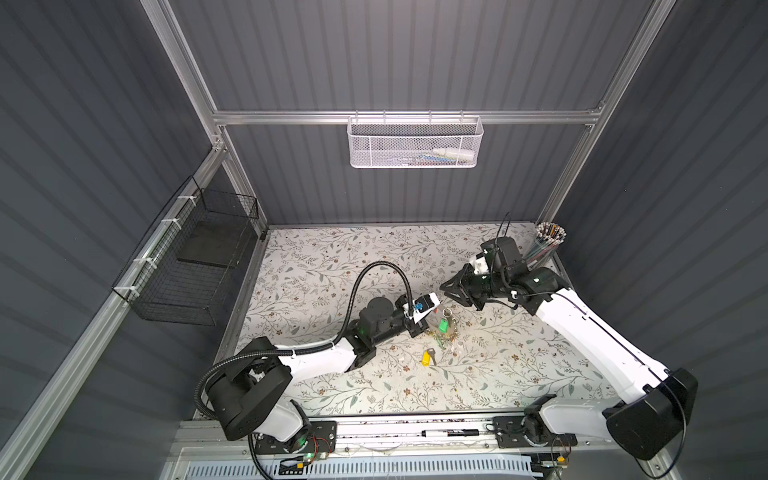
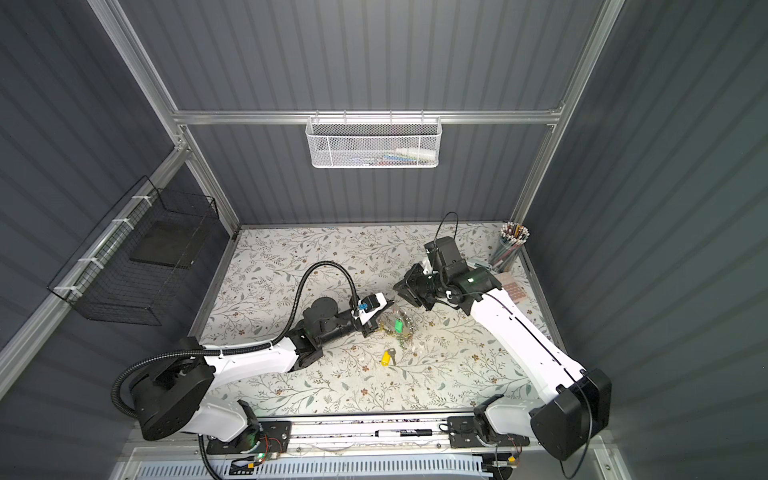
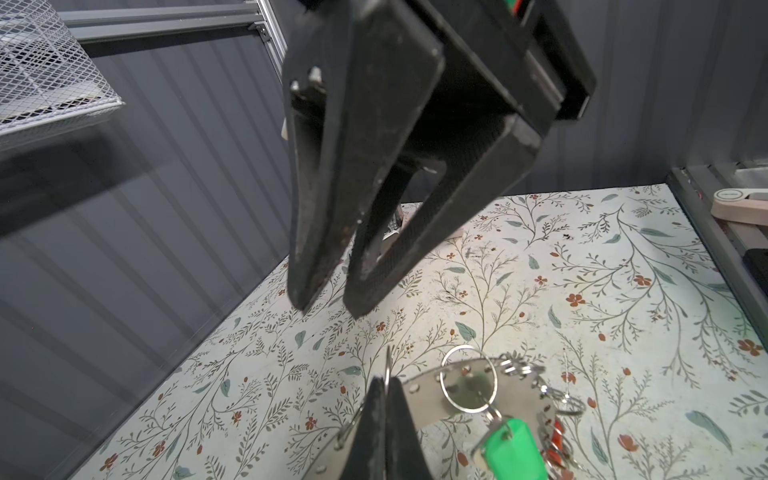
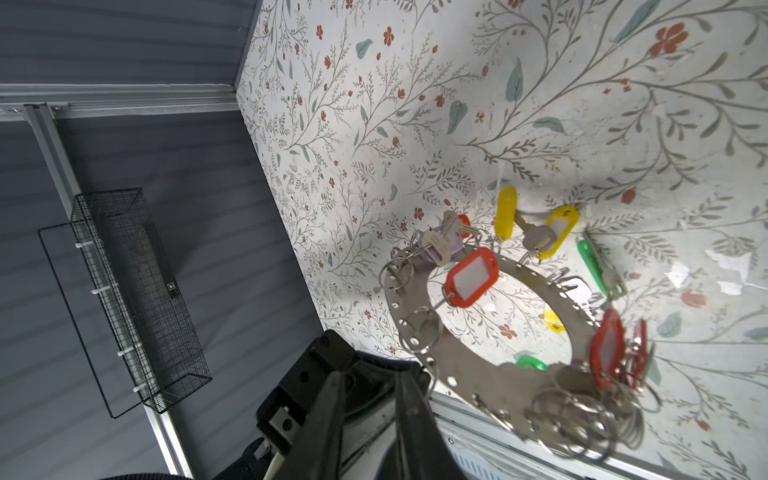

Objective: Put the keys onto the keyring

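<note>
In both top views my left tool (image 1: 428, 326) sits mid-worktop, clamped on the left rim of the keyring (image 1: 451, 332). My right tool (image 1: 445, 287) hangs just beyond the keyring's far side, apart from it. A key with a yellow tag (image 1: 427, 358) lies alone on the worktop (image 1: 324, 266), just nearer than the keyring. The far-left stretch of worktop is bare up to the wall edge. A cup of pencils (image 1: 548, 245) fills the far-right corner behind my right arm, and a marker (image 1: 451, 433) lies in the rail along the near edge.

From the left wrist, my left tool's fingers (image 3: 376, 419) are pressed together on the keyring's (image 3: 428, 386) flat rim. A green tag (image 3: 509, 442) hangs below a large split ring (image 3: 469, 384). My right tool (image 3: 328, 309) points down over the worktop, its jaws a narrow slit apart with nothing between them. There is clear air between its tips and the keyring.

From the right wrist, the keyring (image 4: 469, 370) shows as a flat grey hoop with small holes along its rim. Keys (image 4: 471, 277) with red, yellow, green and purple tags crowd around it. Which of them hang from it and which lie on the worktop I cannot tell. Bunched split rings (image 4: 582, 419) blur at one side. A black wire basket (image 4: 137, 299) hangs on the left wall, well apart.
</note>
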